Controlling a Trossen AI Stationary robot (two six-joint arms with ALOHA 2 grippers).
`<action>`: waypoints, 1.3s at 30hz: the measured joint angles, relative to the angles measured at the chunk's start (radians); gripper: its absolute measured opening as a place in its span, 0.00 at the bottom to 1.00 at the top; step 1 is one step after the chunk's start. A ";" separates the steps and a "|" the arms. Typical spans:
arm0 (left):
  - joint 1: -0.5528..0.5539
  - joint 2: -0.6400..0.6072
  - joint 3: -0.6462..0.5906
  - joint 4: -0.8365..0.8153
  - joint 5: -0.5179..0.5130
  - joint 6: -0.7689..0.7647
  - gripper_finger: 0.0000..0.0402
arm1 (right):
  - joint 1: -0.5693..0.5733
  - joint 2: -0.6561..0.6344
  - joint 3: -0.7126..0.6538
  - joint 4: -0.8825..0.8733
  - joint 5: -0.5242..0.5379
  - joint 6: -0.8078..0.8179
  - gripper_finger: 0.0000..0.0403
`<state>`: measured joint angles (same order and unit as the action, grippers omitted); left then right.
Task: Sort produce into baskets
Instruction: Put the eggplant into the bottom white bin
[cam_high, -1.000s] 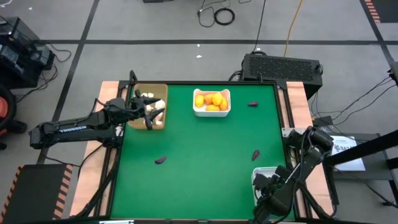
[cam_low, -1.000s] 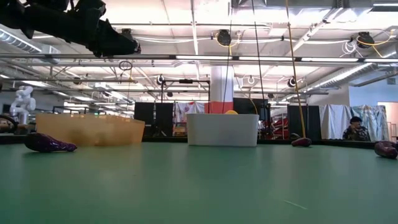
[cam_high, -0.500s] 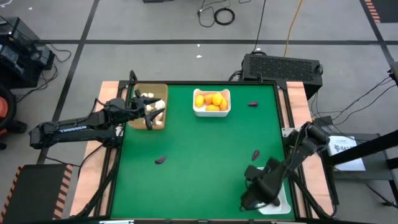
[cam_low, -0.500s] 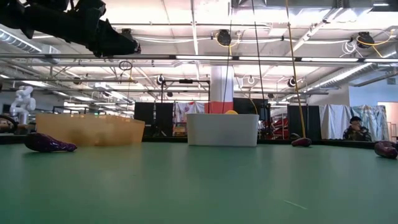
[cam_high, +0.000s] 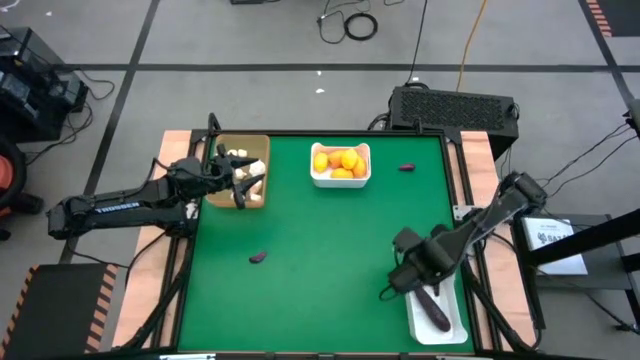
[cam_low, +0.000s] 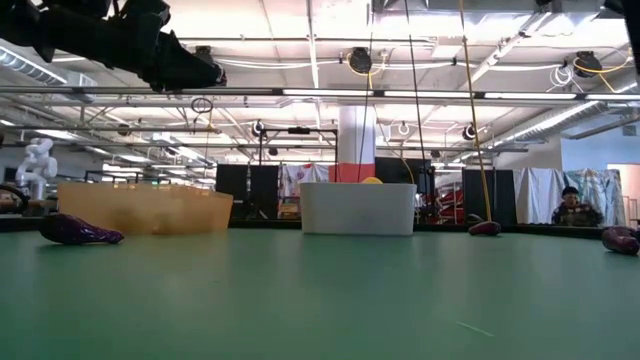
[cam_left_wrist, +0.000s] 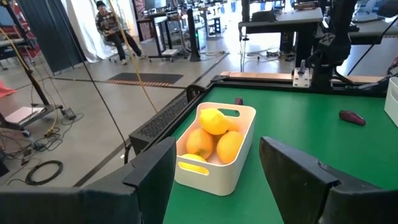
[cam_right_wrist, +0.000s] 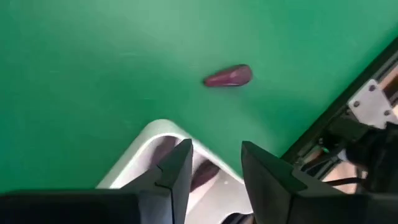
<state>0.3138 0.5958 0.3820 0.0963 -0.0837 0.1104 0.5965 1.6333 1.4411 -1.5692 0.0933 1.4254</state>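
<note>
My right gripper (cam_high: 395, 288) is open and empty above the green table, just left of the white bin (cam_high: 448, 322) at the near right corner; its fingers also show in its wrist view (cam_right_wrist: 214, 163). A long dark purple eggplant (cam_high: 432, 306) lies in that bin. A small purple piece (cam_right_wrist: 229, 76) lies on the table beyond the bin. Other purple pieces lie at the near left (cam_high: 258, 257) and far right (cam_high: 406, 167). My left gripper (cam_high: 240, 185) is open and empty over the tan tray (cam_high: 258, 142), which holds white bulbs (cam_high: 240, 157). Orange fruits (cam_left_wrist: 214, 134) fill the far white bin (cam_high: 340, 180).
The table's right rail and arm mount (cam_right_wrist: 364, 118) stand close to the near bin. Open green surface (cam_high: 320, 230) lies in the middle of the table. In the low view the tan tray (cam_low: 145, 208), the far bin (cam_low: 358, 208) and purple pieces (cam_low: 80, 230) line the far side.
My right gripper has moved from above the near right white bin toward the far edge and a little toward the table's left. The bin, covered by the arm before, now shows with the eggplant lying in it.
</note>
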 joint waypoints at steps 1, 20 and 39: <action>0.000 0.000 0.000 0.000 0.000 0.000 0.60 | -0.013 -0.017 -0.014 0.000 -0.008 -0.013 0.32; 0.000 0.004 0.000 0.000 0.000 0.001 0.60 | -0.325 -0.268 -0.402 0.210 0.033 -0.020 0.32; 0.000 0.004 0.000 0.000 0.000 0.002 0.60 | -0.369 -0.244 -0.563 0.456 -0.099 0.107 0.48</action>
<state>0.3136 0.6003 0.3820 0.0960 -0.0837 0.1127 0.2279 1.3891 0.8778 -1.1131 -0.0062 1.5329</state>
